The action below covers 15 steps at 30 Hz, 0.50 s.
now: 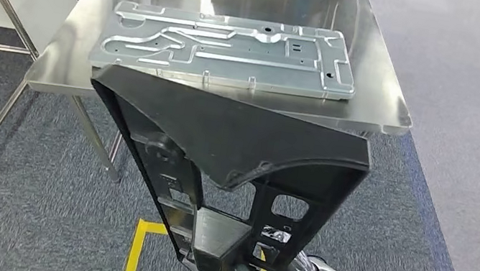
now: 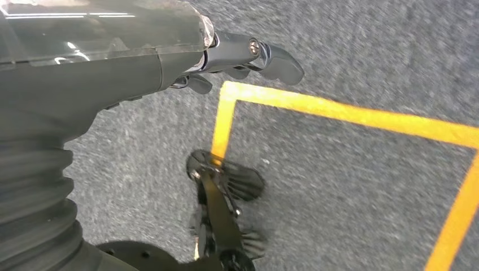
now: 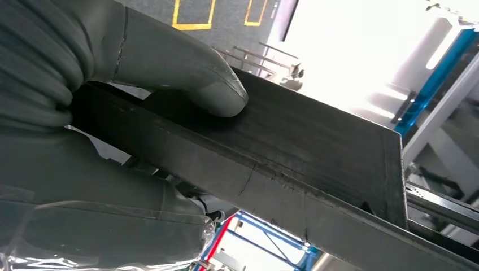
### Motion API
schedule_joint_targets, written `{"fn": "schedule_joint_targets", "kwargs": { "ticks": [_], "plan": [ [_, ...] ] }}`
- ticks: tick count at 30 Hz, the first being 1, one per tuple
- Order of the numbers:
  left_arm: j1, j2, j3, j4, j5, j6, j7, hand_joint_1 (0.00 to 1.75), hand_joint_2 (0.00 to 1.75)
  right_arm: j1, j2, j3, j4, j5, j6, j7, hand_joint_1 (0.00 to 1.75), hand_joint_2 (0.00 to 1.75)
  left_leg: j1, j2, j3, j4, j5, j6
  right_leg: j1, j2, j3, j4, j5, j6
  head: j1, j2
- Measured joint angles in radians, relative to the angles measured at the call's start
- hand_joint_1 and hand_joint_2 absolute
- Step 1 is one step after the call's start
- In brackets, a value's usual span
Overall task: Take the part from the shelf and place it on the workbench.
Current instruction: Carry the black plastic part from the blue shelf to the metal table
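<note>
Right hand (image 3: 113,113) is gripping the black part (image 1: 231,170) at lower centre of frame, carrying it just short of the steel worktop (image 1: 378,70), which bears a grey plate (image 1: 225,49). Placing remains. Left hand (image 2: 226,56) is hanging empty, fingers loosely curled.

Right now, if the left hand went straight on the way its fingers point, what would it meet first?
Probably the grey carpet: the left hand hangs above the floor, holding nothing, near the yellow tape. Depth is unclear.

Text: none readable.
Labels, brands, numbers: none legible on any surface.
Signs: none that can be read.
</note>
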<state>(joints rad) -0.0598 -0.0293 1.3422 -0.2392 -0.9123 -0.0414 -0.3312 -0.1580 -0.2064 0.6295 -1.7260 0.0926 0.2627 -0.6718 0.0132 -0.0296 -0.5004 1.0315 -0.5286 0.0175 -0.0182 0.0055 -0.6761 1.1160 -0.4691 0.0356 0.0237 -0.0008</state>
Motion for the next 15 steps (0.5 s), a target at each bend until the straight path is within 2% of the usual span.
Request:
{"fn": "schedule_joint_targets", "kwargs": {
  "ticks": [1,2,4,6,8,10,11,12,13,15],
  "plan": [
    [-0.001,-0.001,0.001,0.000,0.000,0.000,0.000,0.00,1.75,-0.001,0.000,0.000,0.001,-0.002,0.002,0.000,1.75,1.75,-0.001,-0.001,0.007,-0.001,-0.010,-0.006,0.002,0.000,0.006,-0.037,0.033,-0.005,0.000,0.000],
    [-0.003,-0.001,0.002,0.000,0.000,0.001,0.001,0.00,1.75,-0.001,0.000,0.000,0.003,-0.003,0.004,0.001,1.75,1.75,-0.002,-0.002,0.014,-0.002,-0.017,-0.013,0.004,0.000,0.009,-0.055,0.049,-0.012,-0.001,0.000],
    [-0.006,-0.001,0.003,0.000,0.000,0.001,0.001,0.00,1.75,-0.004,0.001,0.000,0.003,-0.004,0.006,0.001,1.75,1.75,-0.002,0.000,0.022,0.003,-0.018,-0.027,0.006,0.002,0.020,-0.061,0.040,-0.029,-0.002,0.000],
    [-0.006,-0.002,0.003,0.000,0.000,0.001,0.001,0.00,1.75,-0.007,0.002,0.000,0.003,-0.006,0.006,0.000,1.75,1.75,-0.001,0.008,0.009,0.047,-0.012,-0.035,0.005,0.002,0.045,-0.073,0.031,-0.044,-0.002,0.000],
    [-0.008,-0.003,0.003,0.000,0.000,0.001,0.000,0.00,1.75,-0.008,0.002,0.000,0.003,-0.009,0.006,0.000,1.75,1.75,0.000,0.017,-0.048,0.144,-0.029,-0.040,0.005,-0.001,0.069,-0.080,0.018,-0.055,-0.003,0.000],
    [-0.007,-0.003,0.003,0.000,0.000,0.000,0.000,0.00,1.75,-0.008,0.002,0.000,0.003,-0.011,0.005,0.000,1.75,1.75,0.000,0.019,-0.129,0.241,-0.078,-0.044,0.008,-0.003,0.089,-0.081,0.000,-0.059,-0.003,0.000],
    [-0.005,-0.003,0.004,0.000,-0.001,0.000,-0.001,0.00,1.75,-0.007,0.002,0.000,0.003,-0.012,0.004,-0.001,1.75,1.75,0.000,0.019,-0.157,0.259,-0.093,-0.043,0.009,-0.003,0.101,-0.081,-0.010,-0.060,-0.003,0.000],
    [-0.002,-0.003,0.004,0.000,-0.001,-0.001,-0.001,0.00,1.75,-0.006,0.002,0.000,0.003,-0.012,0.004,-0.001,1.75,1.75,0.000,0.020,-0.174,0.252,-0.092,-0.041,0.010,-0.002,0.114,-0.081,-0.021,-0.060,-0.003,0.000],
    [-0.001,-0.003,0.004,0.000,-0.001,-0.001,-0.001,0.00,1.75,-0.005,0.002,0.000,0.003,-0.012,0.003,-0.001,1.75,1.75,0.000,0.020,-0.175,0.214,-0.064,-0.038,0.011,-0.002,0.129,-0.081,-0.032,-0.059,-0.003,0.000],
    [0.001,-0.003,0.004,0.000,-0.001,-0.001,-0.001,0.00,1.75,-0.005,0.002,0.000,0.003,-0.013,0.003,-0.001,1.75,1.75,-0.002,0.023,-0.157,0.100,0.039,-0.028,0.013,-0.003,0.157,-0.081,-0.054,-0.055,-0.003,0.000]
  ]
}}
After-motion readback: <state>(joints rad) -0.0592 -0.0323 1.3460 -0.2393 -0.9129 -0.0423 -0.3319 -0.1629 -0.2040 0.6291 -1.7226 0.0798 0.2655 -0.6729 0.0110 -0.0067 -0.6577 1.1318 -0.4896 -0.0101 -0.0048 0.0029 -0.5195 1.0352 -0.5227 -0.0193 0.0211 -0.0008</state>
